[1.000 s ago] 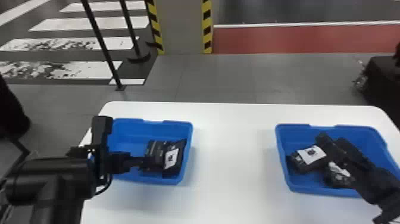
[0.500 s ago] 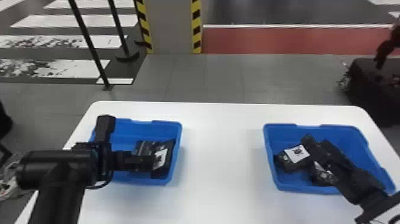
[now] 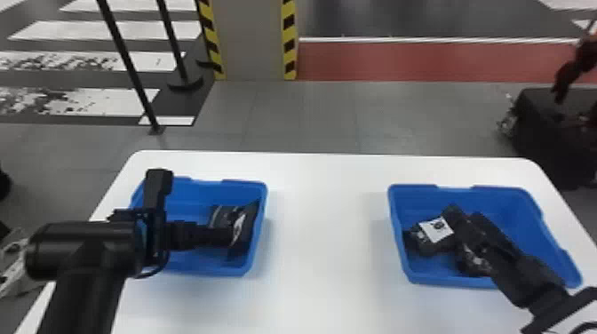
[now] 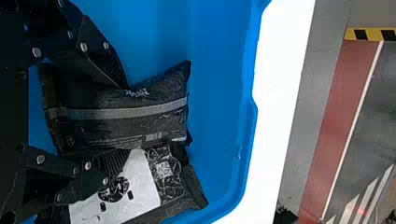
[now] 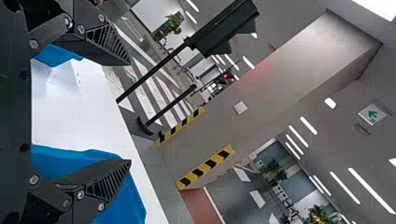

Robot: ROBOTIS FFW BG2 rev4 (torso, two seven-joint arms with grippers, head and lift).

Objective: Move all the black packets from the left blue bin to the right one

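Note:
The left gripper (image 3: pixel 224 236) is low over the left blue bin (image 3: pixel 200 266), at the packets by its right wall. In the left wrist view the left gripper (image 4: pixel 125 119) has its fingers parted across a black packet (image 4: pixel 154 119) with a grey stripe; the lower finger overlaps a white-labelled black packet (image 4: pixel 163 179) beside it. Over the right blue bin (image 3: pixel 448 280) is the right gripper (image 3: pixel 464 215); in the right wrist view the right gripper (image 5: pixel 130 112) is open, nothing between its fingers. Below it lie a labelled black packet (image 3: pixel 426 244) and another black packet (image 3: pixel 471 262).
Both bins stand on a white table (image 3: pixel 326 231), apart from each other. Behind it are thin black posts (image 3: pixel 129 62) and a pillar (image 3: pixel 253 40) with striped edges. A black case (image 3: pixel 546 133) is on the floor at right.
The head view has shifted, so the scene sits farther left. My left gripper has moved rightward within the left bin, now covering more of the packets. My right arm stays nearly still over its bin.

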